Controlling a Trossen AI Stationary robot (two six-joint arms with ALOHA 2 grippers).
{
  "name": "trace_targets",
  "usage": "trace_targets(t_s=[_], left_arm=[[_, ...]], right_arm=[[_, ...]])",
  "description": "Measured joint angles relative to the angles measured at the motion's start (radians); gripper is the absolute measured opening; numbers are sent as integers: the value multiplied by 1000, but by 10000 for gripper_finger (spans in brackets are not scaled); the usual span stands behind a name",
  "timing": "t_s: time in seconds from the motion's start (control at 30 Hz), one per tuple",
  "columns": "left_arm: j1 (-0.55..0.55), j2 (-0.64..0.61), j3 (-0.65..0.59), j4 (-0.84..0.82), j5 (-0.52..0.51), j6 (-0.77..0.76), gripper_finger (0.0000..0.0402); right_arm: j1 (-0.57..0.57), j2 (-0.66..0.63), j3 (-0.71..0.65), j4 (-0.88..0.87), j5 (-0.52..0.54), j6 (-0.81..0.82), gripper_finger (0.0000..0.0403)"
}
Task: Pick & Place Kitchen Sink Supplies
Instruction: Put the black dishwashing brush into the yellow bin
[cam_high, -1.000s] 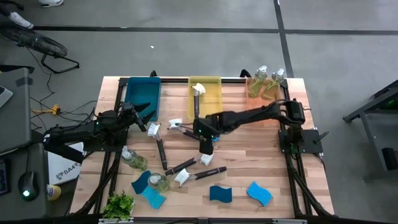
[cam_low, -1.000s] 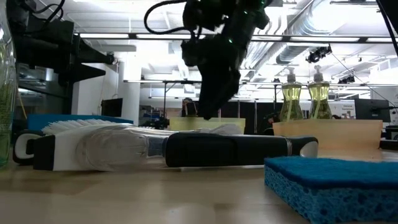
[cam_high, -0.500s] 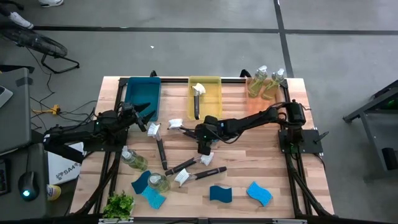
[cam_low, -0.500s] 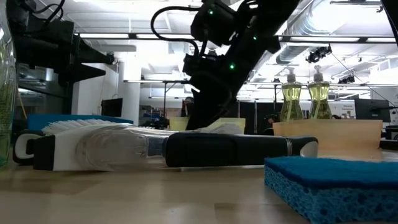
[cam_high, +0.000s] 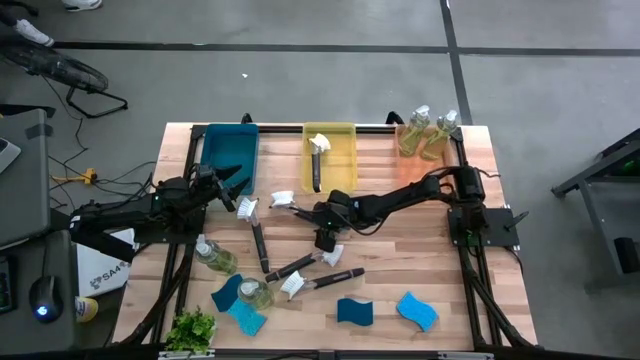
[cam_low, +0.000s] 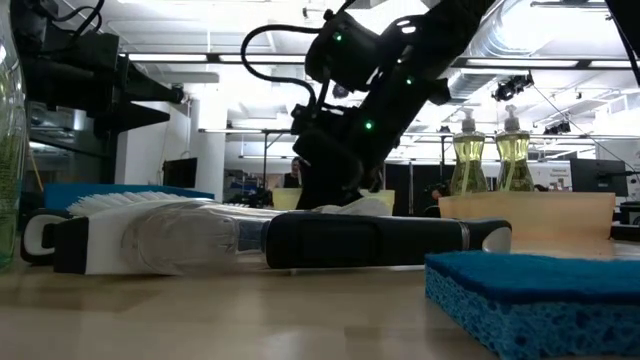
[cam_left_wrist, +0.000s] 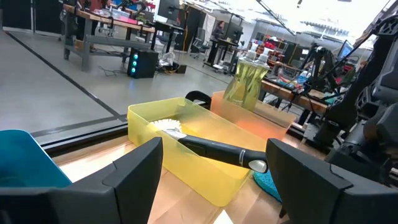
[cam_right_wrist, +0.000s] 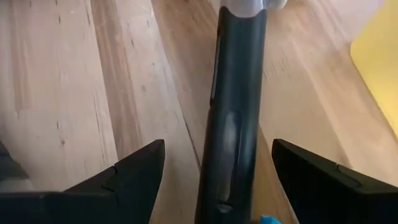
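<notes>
Dish brushes with black handles and white heads lie scattered over the middle of the wooden table (cam_high: 390, 250): one (cam_high: 318, 160) rests inside the yellow bin (cam_high: 346, 133) at the far edge, and in the left wrist view it lies slantwise across that bin. One brush (cam_high: 252, 226) lies left of centre, and a pair (cam_high: 318, 272) crosses nearer the front edge. The right gripper (cam_high: 325, 238) is down at the table's middle, fingers spread open, and its wrist view shows a black brush handle (cam_right_wrist: 233, 99) running lengthwise between the two fingers, neither pad visibly touching it. The left gripper (cam_high: 228, 183) waits near the left edge beside the blue bin (cam_high: 212, 140), its fingers apart and holding nothing. Two clear bottles of yellow-green liquid (cam_high: 429, 131) stand with pale pump tops in the orange bin (cam_high: 405, 148) at the far right corner; two more bottles (cam_high: 212, 255) lie toward the front left. Blue wavy-edged sponges (cam_high: 416, 310) sit along the front edge, another pair (cam_high: 238, 306) toward the front left corner beside the small leafy plant (cam_high: 190, 329). No brand or label on the bottles or brushes can be read. A white bag (cam_high: 102, 272) with dark printing sits on the floor off the left edge, its lettering too small to make out.
</notes>
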Motion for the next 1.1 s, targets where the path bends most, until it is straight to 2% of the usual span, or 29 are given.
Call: trace_targets(t_s=[0.37, 1.1], left_arm=[[0, 0, 0, 0, 0, 0, 280], [0, 0, 0, 0, 0, 0, 280]], right_arm=[[0, 0, 0, 1, 10, 19, 279], [0, 0, 0, -39, -7, 19, 148]])
